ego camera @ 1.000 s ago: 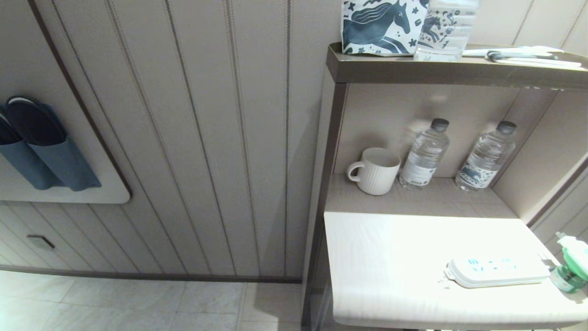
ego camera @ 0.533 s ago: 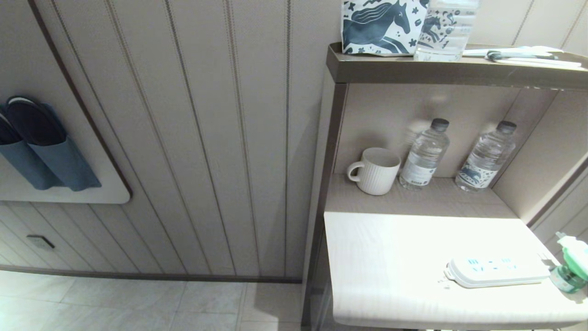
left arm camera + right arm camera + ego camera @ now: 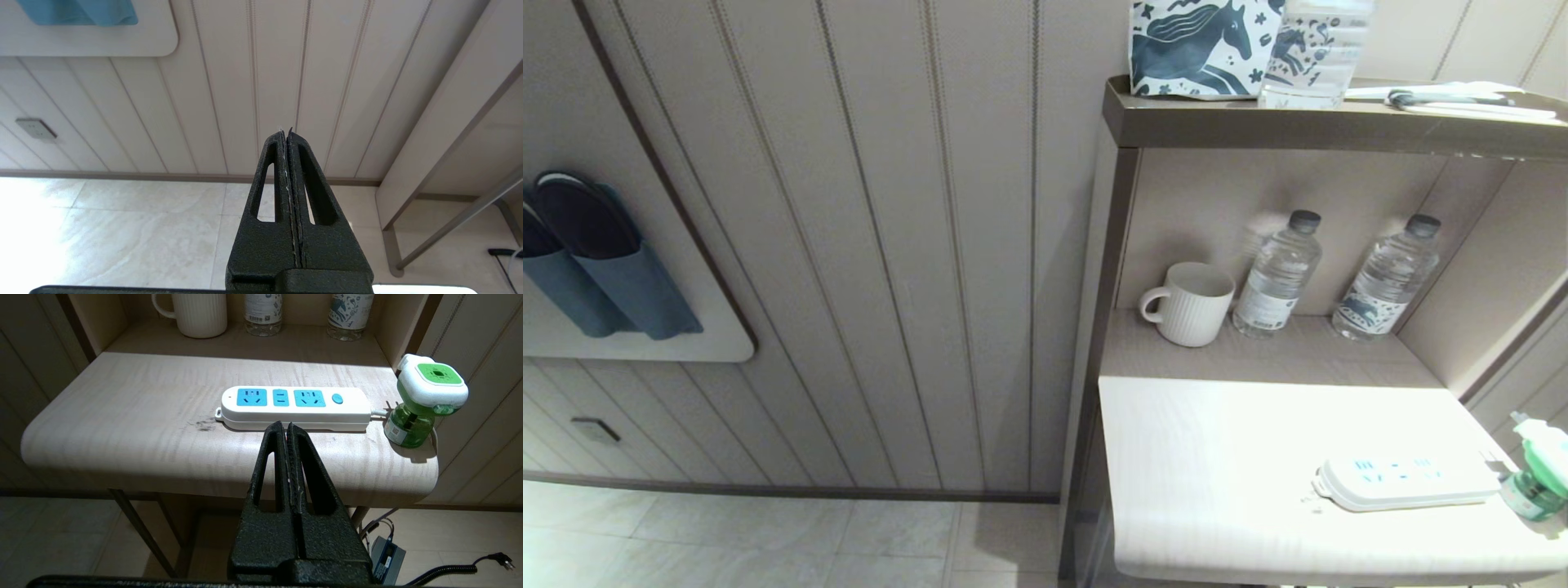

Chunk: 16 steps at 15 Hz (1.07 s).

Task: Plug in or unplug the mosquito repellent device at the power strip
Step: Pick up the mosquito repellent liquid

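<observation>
The white power strip [image 3: 1409, 482] [image 3: 294, 407] lies flat on the pale tabletop [image 3: 1217, 474], its blue sockets bare. The green and white mosquito repellent device [image 3: 1538, 480] [image 3: 425, 400] stands upright on its bottle at the table's right end, just past the strip's cord end, unplugged. My right gripper [image 3: 286, 425] is shut and holds nothing; it hovers in front of the table's near edge, pointing at the strip. My left gripper [image 3: 286, 131] is shut too, low over the floor to the left, facing the panelled wall. Neither gripper shows in the head view.
A white ribbed mug [image 3: 1188, 302] and two clear water bottles [image 3: 1278, 273] [image 3: 1388, 276] stand on the shelf behind the table. A horse-print box [image 3: 1205, 45] sits on the top ledge. Blue slippers [image 3: 596, 261] hang on the left wall. Cables and a grey box [image 3: 386, 555] lie under the table.
</observation>
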Motion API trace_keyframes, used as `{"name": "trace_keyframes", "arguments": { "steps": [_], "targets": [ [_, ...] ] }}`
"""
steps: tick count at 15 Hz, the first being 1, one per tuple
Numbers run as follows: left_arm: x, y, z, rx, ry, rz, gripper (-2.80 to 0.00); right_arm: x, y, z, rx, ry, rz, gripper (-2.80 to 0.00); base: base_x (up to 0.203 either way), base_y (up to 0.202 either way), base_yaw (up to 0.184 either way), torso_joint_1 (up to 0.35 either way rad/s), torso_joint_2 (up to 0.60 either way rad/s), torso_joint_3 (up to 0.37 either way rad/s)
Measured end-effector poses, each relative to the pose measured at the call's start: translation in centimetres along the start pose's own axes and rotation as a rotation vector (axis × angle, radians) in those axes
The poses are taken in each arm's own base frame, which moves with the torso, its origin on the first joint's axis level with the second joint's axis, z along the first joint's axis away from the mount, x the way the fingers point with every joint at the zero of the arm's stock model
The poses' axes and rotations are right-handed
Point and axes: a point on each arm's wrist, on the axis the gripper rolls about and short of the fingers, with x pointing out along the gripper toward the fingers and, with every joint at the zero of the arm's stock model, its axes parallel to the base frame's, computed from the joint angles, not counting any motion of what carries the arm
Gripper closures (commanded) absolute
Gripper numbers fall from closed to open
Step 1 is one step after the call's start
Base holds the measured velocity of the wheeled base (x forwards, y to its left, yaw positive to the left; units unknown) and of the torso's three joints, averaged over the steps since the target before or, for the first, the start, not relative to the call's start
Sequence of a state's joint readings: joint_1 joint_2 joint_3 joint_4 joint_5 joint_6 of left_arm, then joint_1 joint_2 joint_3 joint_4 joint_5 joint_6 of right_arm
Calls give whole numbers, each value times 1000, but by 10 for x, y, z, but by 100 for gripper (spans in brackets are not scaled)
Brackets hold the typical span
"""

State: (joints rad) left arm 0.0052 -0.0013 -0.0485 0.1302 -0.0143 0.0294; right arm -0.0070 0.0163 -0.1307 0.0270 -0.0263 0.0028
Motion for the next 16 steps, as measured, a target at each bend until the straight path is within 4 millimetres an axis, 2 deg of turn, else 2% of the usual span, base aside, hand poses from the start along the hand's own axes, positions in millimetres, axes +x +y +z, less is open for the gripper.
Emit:
{"name": "trace_keyframes", "arguments": {
  "steps": [5, 9, 11, 13, 16],
  "targets": [
    [0, 0, 0, -1, -1, 1, 0, 2, 0, 75, -8, -74, -10, 0, 0, 0, 0, 0, 0, 0],
    [0, 0, 0, 0, -1, 0, 0, 25, -2, 141, -39, -130, -126, 0, 0, 0, 0, 0, 0, 0],
    [0, 0, 0, 0, -1, 1, 0, 41, -4, 165, -88, -128, -225, 0, 0, 0, 0, 0, 0, 0],
    [0, 0, 0, -1, -1, 1, 0, 57, -5, 178, -133, -85, -335, 0, 0, 0, 0, 0, 0, 0],
    [0, 0, 0, -1, -2, 0, 0, 80, -9, 179, -205, 26, -518, 0, 0, 0, 0, 0, 0, 0]
  ]
}}
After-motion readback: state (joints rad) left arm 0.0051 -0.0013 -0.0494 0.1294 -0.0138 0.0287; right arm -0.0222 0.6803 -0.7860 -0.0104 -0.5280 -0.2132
